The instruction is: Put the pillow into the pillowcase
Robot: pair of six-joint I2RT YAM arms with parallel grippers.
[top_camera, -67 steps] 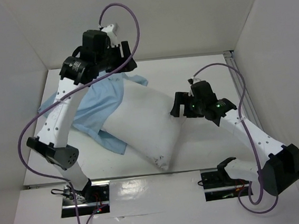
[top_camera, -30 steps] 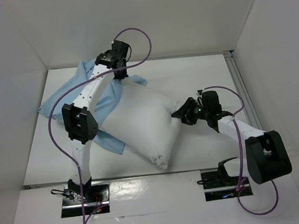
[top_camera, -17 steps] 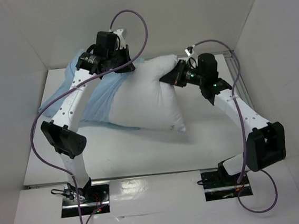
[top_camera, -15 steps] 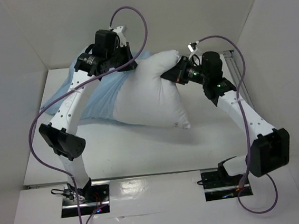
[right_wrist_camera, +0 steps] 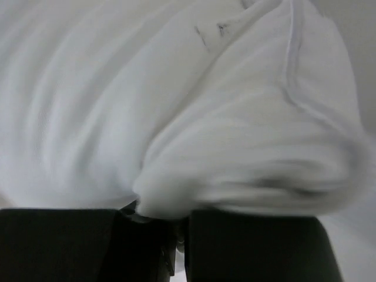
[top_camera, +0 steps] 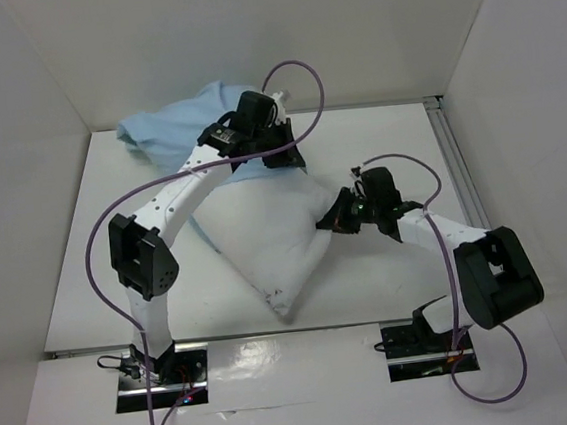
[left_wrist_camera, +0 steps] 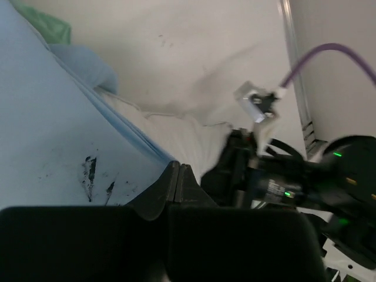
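Observation:
The white pillow point(top_camera: 266, 236) lies on the table as a diamond, one corner pointing to the front edge. My right gripper point(top_camera: 329, 220) is shut on its right corner; in the right wrist view the pillow point(right_wrist_camera: 176, 106) bulges out over the right gripper point(right_wrist_camera: 179, 223). The light blue pillowcase point(top_camera: 176, 120) is heaped at the back left and stretches under the left arm to my left gripper point(top_camera: 283, 154). In the left wrist view the pillowcase point(left_wrist_camera: 59, 147) has its hem running into the shut left gripper point(left_wrist_camera: 178, 169), with the pillow point(left_wrist_camera: 188, 135) just beyond.
White walls enclose the table on three sides. A metal rail point(top_camera: 451, 156) runs along the right edge. Purple cables point(top_camera: 302, 75) loop above both arms. The right arm's black wrist point(left_wrist_camera: 276, 182) is close in front of the left gripper.
The pillow, lifted at the back half a second ago, now lies lower and nearer the front. Both grippers came down with it, and the pillowcase bunched up at the back left.

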